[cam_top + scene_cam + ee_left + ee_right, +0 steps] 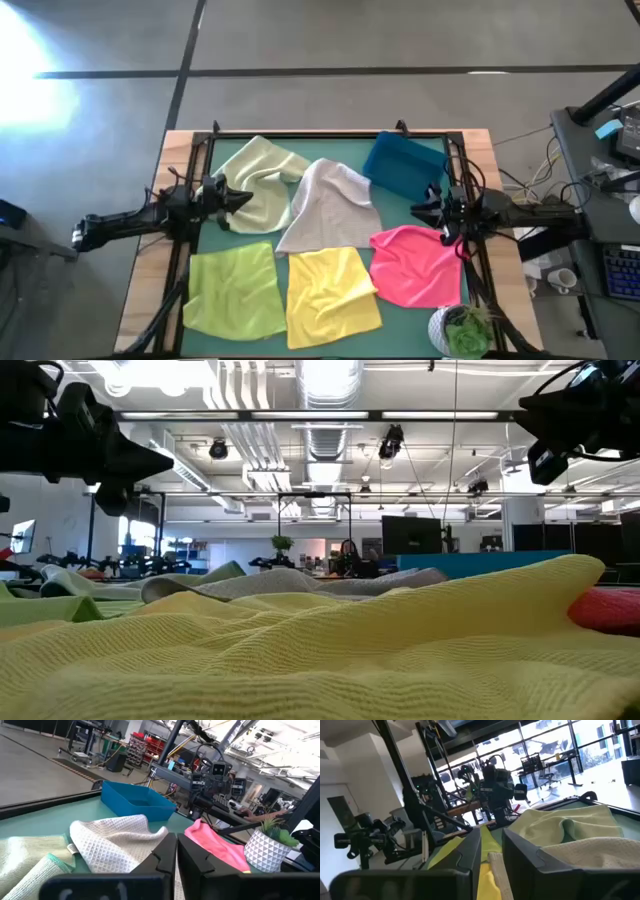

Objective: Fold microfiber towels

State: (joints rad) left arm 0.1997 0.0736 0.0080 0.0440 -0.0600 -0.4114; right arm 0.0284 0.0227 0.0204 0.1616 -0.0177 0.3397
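Note:
Five microfiber towels lie on the green mat. The pale green towel (258, 178) is crumpled at the far left, and the light grey towel (330, 205) is rumpled in the middle, its edge over the pale green one. Along the near edge lie the lime green towel (235, 290) and the yellow towel (330, 290), fairly flat, with the hot pink towel (415, 265) crumpled at the right. My left gripper (243, 199) hovers shut above the pale green towel. My right gripper (416, 208) hovers open above the mat between bin and pink towel, with nothing between its fingers.
A blue rectangular bin (405, 165) stands at the far right of the mat. A potted plant in a white patterned pot (462, 330) sits at the near right corner. A dark frame (300, 133) runs around the mat.

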